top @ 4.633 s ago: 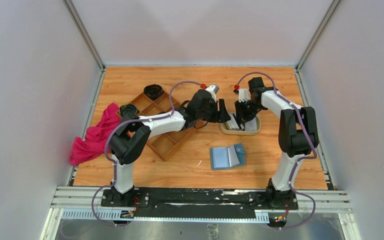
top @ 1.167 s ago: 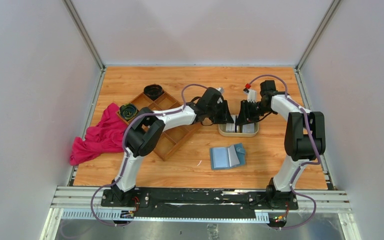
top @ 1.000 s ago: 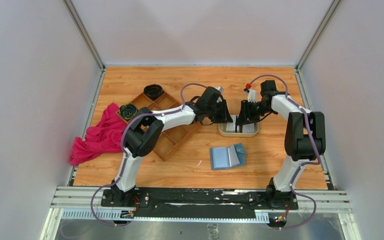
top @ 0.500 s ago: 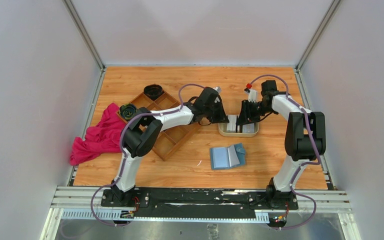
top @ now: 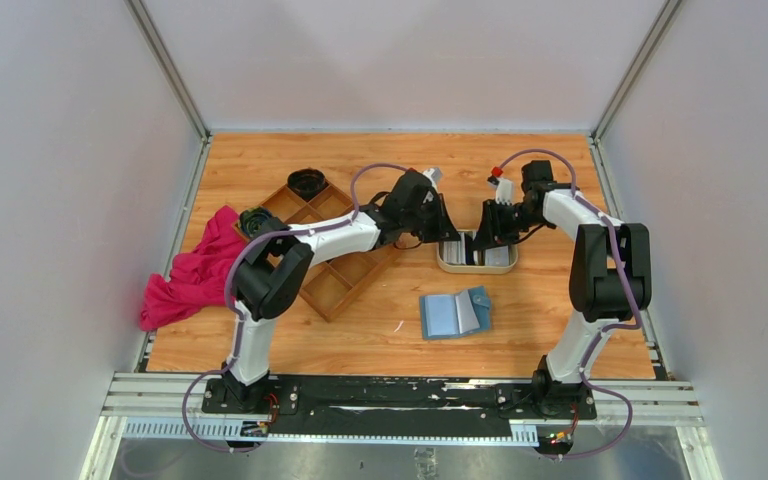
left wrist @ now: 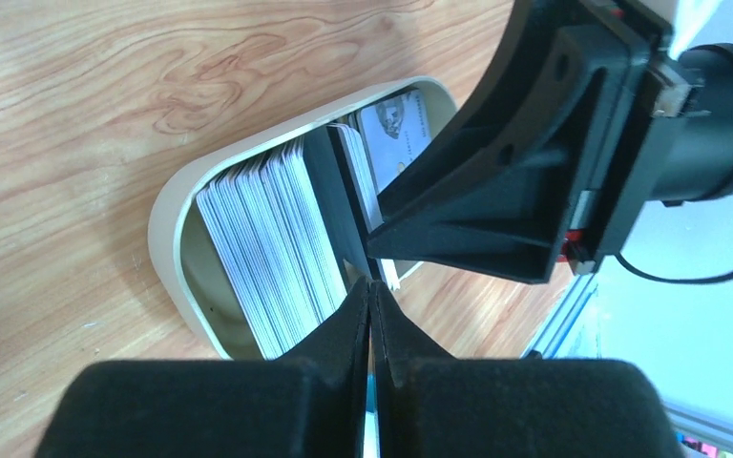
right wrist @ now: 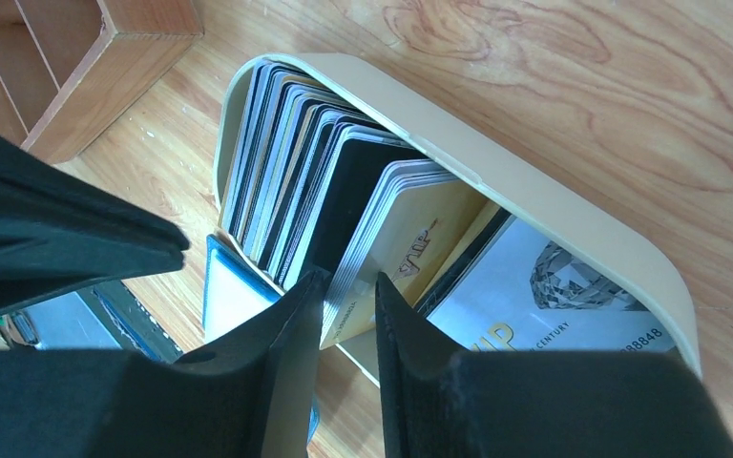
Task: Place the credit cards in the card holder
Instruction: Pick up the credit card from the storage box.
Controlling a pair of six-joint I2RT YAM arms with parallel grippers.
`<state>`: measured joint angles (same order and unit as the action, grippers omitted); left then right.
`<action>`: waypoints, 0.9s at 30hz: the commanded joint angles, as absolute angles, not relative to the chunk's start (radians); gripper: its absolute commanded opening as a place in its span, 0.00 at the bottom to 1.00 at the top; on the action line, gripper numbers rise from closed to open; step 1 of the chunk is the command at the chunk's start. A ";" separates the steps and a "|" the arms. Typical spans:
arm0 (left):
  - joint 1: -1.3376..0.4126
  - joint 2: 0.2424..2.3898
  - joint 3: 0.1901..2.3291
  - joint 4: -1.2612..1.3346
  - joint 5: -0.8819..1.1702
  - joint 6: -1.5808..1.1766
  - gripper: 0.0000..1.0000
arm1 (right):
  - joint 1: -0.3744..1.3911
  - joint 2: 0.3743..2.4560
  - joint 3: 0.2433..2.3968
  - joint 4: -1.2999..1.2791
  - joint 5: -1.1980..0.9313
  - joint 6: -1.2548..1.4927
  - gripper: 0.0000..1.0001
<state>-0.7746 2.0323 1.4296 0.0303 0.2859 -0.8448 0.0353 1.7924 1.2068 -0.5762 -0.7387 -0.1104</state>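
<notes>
Credit cards (right wrist: 286,162) stand on edge, far across the table (top: 380,330), packed in the cream oval tray (right wrist: 554,210). The teal card holder (top: 455,314) lies open nearer me, apart from the tray. My right fingers (right wrist: 277,382) straddle a few cards and seem to clamp them. My left fingers (left wrist: 339,334) are pressed together at the stack; whether on a card, I cannot tell. Light, stiff, slick: I'd pinch a top edge.

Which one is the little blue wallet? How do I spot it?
Look at the wooden table, in the middle near the front. The card holder lies open there, alone, in front of the cream oval tray packed with credit cards. It is the only flat teal-blue thing, with a little snap tab.
</notes>
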 commanded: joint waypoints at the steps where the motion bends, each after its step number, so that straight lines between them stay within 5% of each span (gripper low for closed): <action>1: -0.769 1.968 1.400 0.057 0.300 -0.803 0.04 | 0.015 1.786 1.196 -0.591 -0.775 -0.127 0.29; 12: -0.797 2.026 1.449 0.118 0.391 -0.831 0.38 | -0.033 1.790 1.196 -0.597 -0.749 -0.130 0.08; 27: -0.821 2.181 1.546 0.119 0.292 -0.975 0.61 | -0.039 1.809 1.191 -0.598 -0.815 -0.132 0.09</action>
